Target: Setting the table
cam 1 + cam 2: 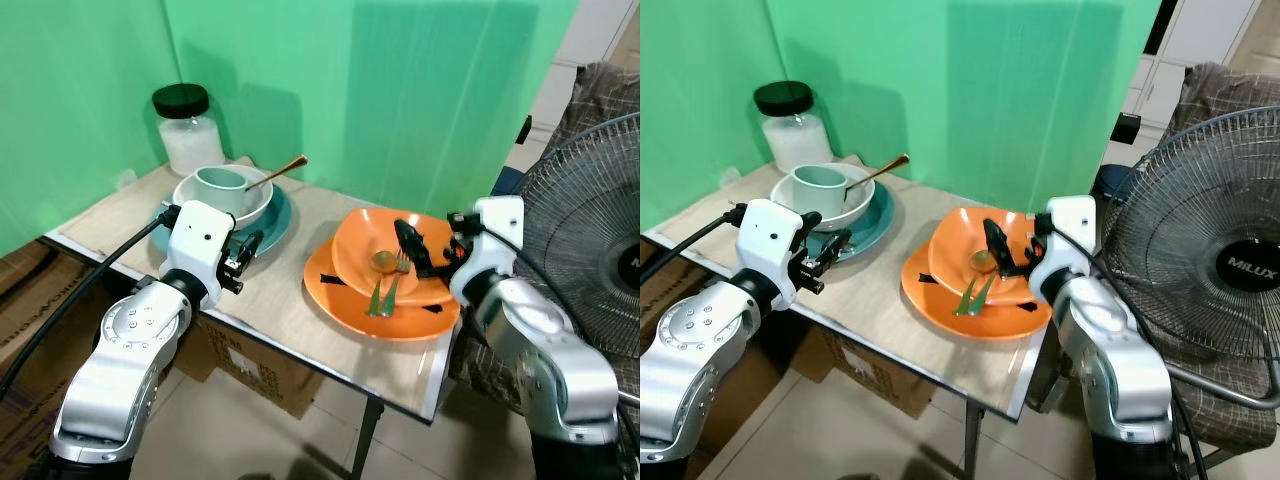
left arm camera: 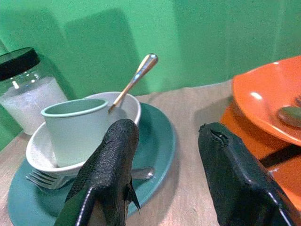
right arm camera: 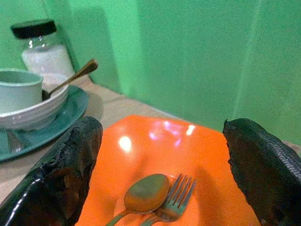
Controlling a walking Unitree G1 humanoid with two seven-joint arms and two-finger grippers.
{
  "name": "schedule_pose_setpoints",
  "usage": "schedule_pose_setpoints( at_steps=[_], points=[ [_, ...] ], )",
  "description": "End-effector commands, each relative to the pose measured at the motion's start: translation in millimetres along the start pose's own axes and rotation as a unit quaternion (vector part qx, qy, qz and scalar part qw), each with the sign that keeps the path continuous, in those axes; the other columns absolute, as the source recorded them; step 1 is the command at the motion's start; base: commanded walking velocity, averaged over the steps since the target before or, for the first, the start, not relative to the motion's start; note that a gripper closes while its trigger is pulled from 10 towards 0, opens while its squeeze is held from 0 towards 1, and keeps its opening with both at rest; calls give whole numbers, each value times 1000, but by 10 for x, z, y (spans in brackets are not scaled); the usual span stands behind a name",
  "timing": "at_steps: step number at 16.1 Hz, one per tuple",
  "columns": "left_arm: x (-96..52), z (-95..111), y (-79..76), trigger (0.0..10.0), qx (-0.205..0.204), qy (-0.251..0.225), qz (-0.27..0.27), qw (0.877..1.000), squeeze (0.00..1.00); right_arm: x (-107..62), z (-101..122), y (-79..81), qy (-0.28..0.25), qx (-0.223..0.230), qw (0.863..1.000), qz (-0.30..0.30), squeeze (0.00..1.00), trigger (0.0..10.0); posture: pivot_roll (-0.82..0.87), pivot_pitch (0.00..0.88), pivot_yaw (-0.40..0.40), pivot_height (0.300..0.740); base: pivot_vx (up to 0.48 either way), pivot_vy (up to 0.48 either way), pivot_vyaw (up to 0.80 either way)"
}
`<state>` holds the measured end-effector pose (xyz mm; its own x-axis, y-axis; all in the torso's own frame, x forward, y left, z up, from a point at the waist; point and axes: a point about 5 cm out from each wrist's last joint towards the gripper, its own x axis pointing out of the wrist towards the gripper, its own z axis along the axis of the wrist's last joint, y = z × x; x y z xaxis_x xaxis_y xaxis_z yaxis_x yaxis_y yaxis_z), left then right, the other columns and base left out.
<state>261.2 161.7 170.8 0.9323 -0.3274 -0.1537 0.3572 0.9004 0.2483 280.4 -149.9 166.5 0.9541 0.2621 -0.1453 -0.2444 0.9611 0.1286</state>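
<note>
A: What is the biggest thing in front of the robot?

B: The table (image 1: 290, 300), a pale wood top set against a green backdrop (image 1: 400, 90). Off at three o'clock stands a wire fan (image 1: 1230, 265), beside the table's edge.

A: And on the table?

B: Two place settings. Toward three o'clock lies an orange plate (image 1: 340, 300) with an orange bowl (image 1: 370, 245) on top of it. Toward ten o'clock sits a teal plate (image 1: 275, 225) carrying a white bowl (image 1: 255, 205). Further back, near eleven o'clock, is a glass jar (image 1: 190, 140) with a black lid, holding something white.

A: What is inside the bowls?

B: In the white bowl stands a pale green cup (image 2: 75, 129), with a gold-handled spoon (image 2: 134, 80) leaning out beside it. A silver fork (image 2: 44, 179) lies on the teal plate, partly under the bowl. In the orange bowl rest a spoon (image 3: 143, 193) and a fork (image 3: 176, 200), side by side and touching.

A: Where are the grippers?

B: The left gripper (image 2: 164, 165) hovers at the teal plate's near rim, fingers apart, clamping nothing. The right gripper (image 3: 162, 162) hangs over the orange bowl, just above the spoon and fork, fingers spread wide and empty.
</note>
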Motion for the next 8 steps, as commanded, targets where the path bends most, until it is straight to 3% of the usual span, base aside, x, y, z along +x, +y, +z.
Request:
schedule_pose_setpoints(
  at_steps=[1,6,7,8],
  points=[
    [-16,2,-14,10000,5,4,-16,1000,0,30,-4,-90,22,36,999,-13,0,10000,96,0,16,740,0,0,0],
    [-40,-96,-5,10000,-29,32,-99,994,0,131,110,-410,87,67,993,-50,0,10000,87,0,20,740,0,0,0],
    [-54,-115,-22,10000,-54,34,-136,989,0,120,119,-479,107,76,990,-54,0,10000,86,0,19,740,0,0,0],
    [-78,-148,-66,10000,-103,32,-204,973,0,91,88,-564,148,102,982,-52,0,10000,80,0,18,740,0,0,0]
  ],
)
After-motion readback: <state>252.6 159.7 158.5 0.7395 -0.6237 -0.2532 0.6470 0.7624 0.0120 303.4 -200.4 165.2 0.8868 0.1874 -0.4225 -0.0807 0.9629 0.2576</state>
